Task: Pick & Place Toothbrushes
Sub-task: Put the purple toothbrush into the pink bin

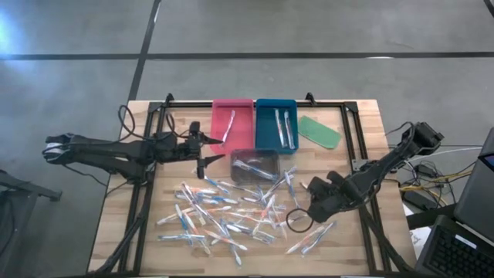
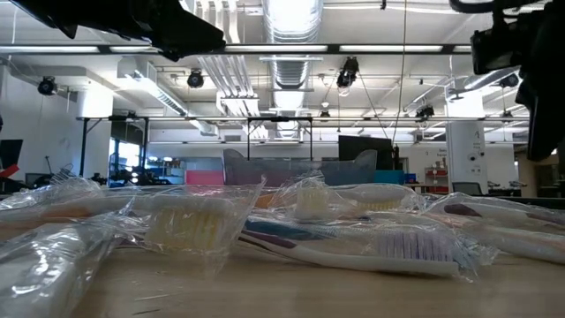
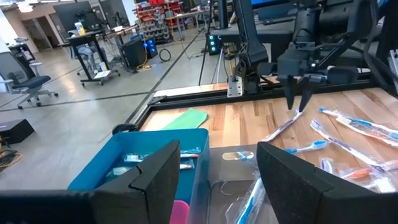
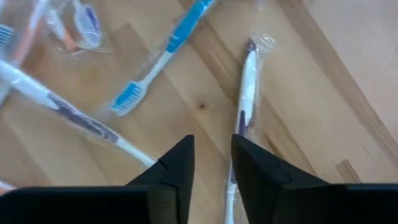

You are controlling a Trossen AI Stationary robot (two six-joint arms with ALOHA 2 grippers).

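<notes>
The right claw (image 4: 211, 158), fingers parted by a narrow gap and holding nothing, is hanging over the wrapped purple toothbrush (image 4: 246, 99) on the desk (image 4: 186, 106), whose long axis is running straight out from between those fingers, just beyond the tips.

In the right wrist view the purple-accented toothbrush (image 4: 246, 93) runs down behind the right pincer (image 4: 211, 163), its lower part showing between the fingers; whether they touch it cannot be told. A blue toothbrush (image 4: 163, 53) beyond that pincer is cut off by the picture's edge. From above, the heaped toothbrushes (image 1: 224, 216) are too small to count or sort by colour. In the left wrist view the left pincer (image 3: 217, 180) covers part of the clear tray (image 3: 233, 186); its contents are unclear.
</notes>
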